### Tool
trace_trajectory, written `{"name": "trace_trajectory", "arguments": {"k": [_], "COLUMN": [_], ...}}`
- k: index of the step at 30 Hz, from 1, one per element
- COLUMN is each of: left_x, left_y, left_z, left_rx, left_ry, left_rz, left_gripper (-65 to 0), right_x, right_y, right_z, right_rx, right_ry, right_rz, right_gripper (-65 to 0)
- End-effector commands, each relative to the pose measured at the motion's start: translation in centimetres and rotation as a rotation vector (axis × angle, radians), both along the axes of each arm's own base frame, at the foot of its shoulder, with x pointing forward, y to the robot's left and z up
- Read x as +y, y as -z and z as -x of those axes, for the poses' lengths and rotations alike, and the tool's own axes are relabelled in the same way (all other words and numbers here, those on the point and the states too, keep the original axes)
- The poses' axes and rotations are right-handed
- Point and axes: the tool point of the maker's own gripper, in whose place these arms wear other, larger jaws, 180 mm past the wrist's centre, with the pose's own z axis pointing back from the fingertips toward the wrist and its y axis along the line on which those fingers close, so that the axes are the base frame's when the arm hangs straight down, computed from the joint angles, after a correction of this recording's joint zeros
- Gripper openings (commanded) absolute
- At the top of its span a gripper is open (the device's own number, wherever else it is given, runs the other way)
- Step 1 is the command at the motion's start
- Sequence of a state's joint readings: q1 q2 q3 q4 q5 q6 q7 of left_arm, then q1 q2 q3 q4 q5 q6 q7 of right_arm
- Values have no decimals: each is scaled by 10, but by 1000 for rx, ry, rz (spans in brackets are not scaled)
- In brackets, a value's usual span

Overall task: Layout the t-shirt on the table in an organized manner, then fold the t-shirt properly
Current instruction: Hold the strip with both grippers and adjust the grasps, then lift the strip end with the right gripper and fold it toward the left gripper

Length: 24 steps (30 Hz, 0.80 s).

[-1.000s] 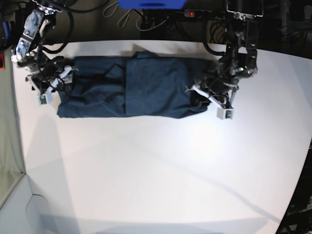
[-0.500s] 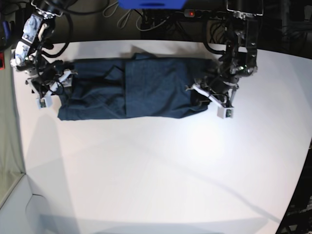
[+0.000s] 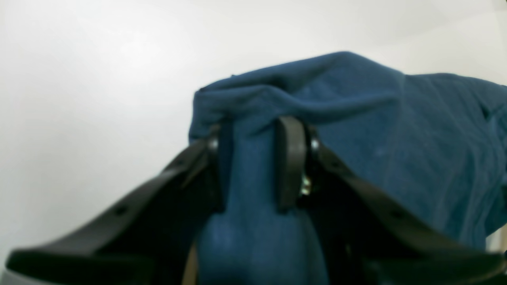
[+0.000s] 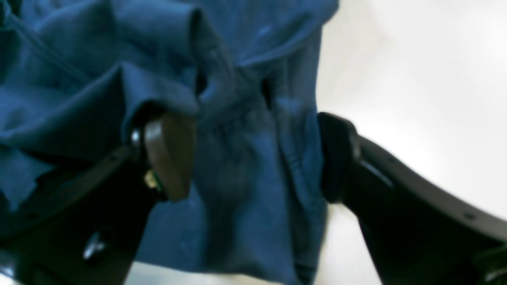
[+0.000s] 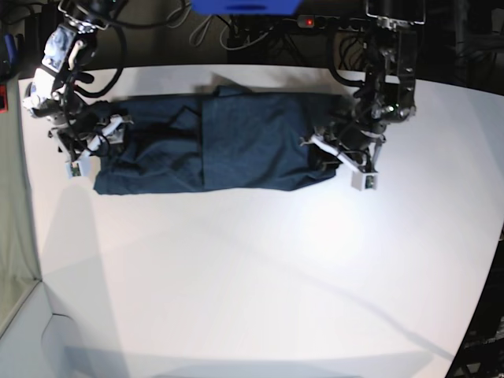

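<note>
The dark navy t-shirt (image 5: 236, 142) lies as a long folded band across the far part of the white table (image 5: 260, 276). At its right end, my left gripper (image 5: 321, 150) is part open around a bunched fold; in the left wrist view its black fingers (image 3: 289, 162) straddle the t-shirt (image 3: 396, 130) at the left gripper (image 3: 255, 166). At the left end, my right gripper (image 5: 106, 135) stands open. In the right wrist view, the right gripper (image 4: 253, 158) straddles the wrinkled edge of the t-shirt (image 4: 79, 79), with cloth lying between the wide-set pads (image 4: 170, 154).
Cables and a power strip (image 5: 307, 22) run behind the table's far edge, beside a blue object (image 5: 244, 6). A grey-green panel (image 5: 12, 236) borders the left side. The table's curved edge runs down the right side.
My right arm has shifted slightly toward the front and inward over the shirt's left end. The left arm and its gripper have stayed put.
</note>
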<state>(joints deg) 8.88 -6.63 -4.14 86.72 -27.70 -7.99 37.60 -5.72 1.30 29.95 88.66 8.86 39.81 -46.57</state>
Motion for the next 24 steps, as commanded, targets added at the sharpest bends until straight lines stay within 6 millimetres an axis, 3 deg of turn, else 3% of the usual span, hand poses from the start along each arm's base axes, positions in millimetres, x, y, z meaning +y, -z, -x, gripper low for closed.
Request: {"name": "trace_trajectory", "arguments": {"k": [1,6,11,16,22,24], "left_x": [0,1,1,2,3,3], "left_y": [3,5,5,5,5,5], "left_z": [5,7,8,8,7,7], "left_rx": [27,31,33,33,32,32], "left_ry": [13,12,12,9,6,6], "left_rz": [-10,-11,-11,-11,-13,-13], "left_gripper": [-459,-459,-459,-459,-459,-459], "right_x": [4,24,37,39,48,62], "right_y": [6,9,7,-16,-83,-98], "right_z": [6,2,-1,-11,-32,-34], "right_rx": [43,48,42,-32,-237,-266], "right_ry": [-11,-68,-108,-110,-130,-169], "right_rz": [-1,-15,-18,-11,-5,-7], "right_gripper": [-257,-432,-650,-650,-650,-650]}}
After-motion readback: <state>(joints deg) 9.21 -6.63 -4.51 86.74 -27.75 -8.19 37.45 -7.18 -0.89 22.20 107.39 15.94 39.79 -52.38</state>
